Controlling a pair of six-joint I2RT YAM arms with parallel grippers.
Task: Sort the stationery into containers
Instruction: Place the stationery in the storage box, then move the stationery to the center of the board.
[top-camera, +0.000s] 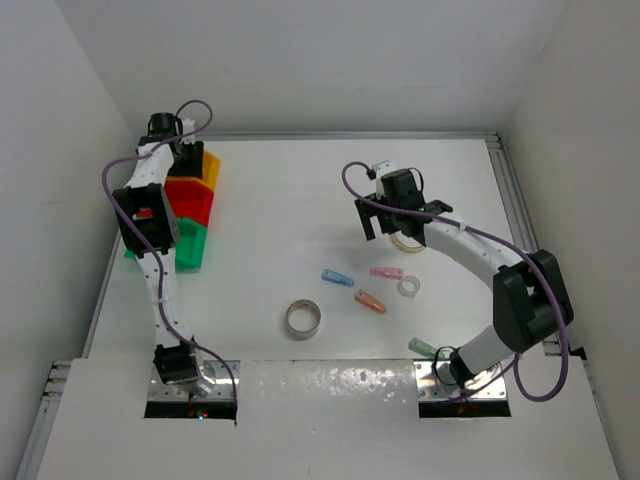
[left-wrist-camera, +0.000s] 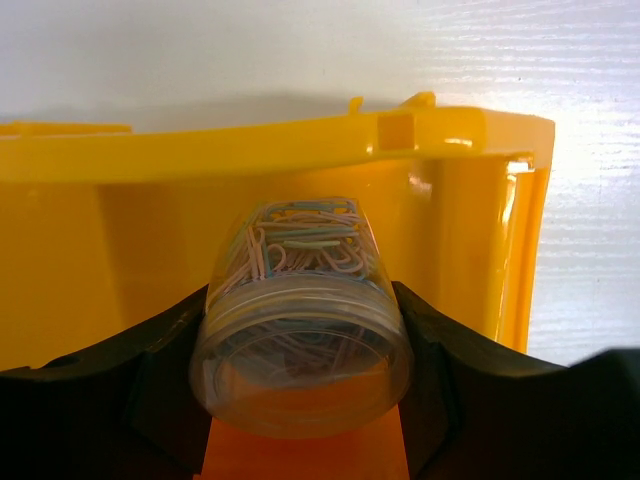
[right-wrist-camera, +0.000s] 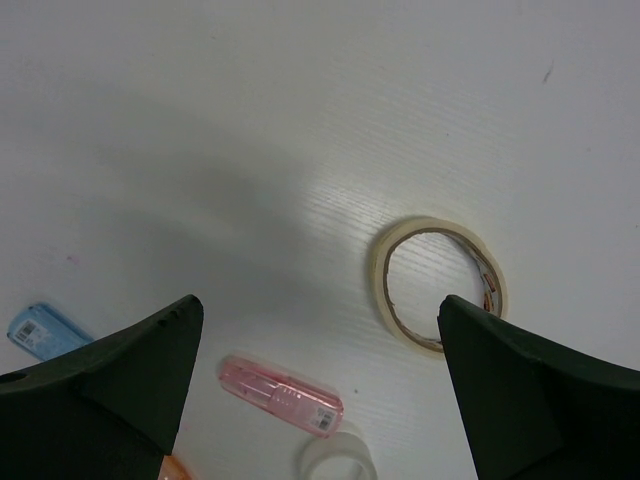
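My left gripper (left-wrist-camera: 300, 390) is shut on a small clear round pot (left-wrist-camera: 300, 300) full of coloured paper clips, held inside the yellow-orange container (left-wrist-camera: 440, 160). From above, the left gripper (top-camera: 189, 153) hangs over that yellow bin (top-camera: 208, 166), with the red bin (top-camera: 192, 200) and green bin (top-camera: 190, 246) joined below it. My right gripper (right-wrist-camera: 320, 300) is open above the table, empty, with a beige tape ring (right-wrist-camera: 379, 275) near its right finger. A pink capsule (right-wrist-camera: 282, 395), a blue capsule (right-wrist-camera: 40, 330) and a clear tape ring (right-wrist-camera: 338, 462) lie below it.
An orange capsule (top-camera: 370, 302) and a grey tape ring (top-camera: 303, 319) lie in the middle of the table (top-camera: 280, 200). A green piece (top-camera: 424, 347) sits by the right arm's base. Walls close in the table on both sides and at the back.
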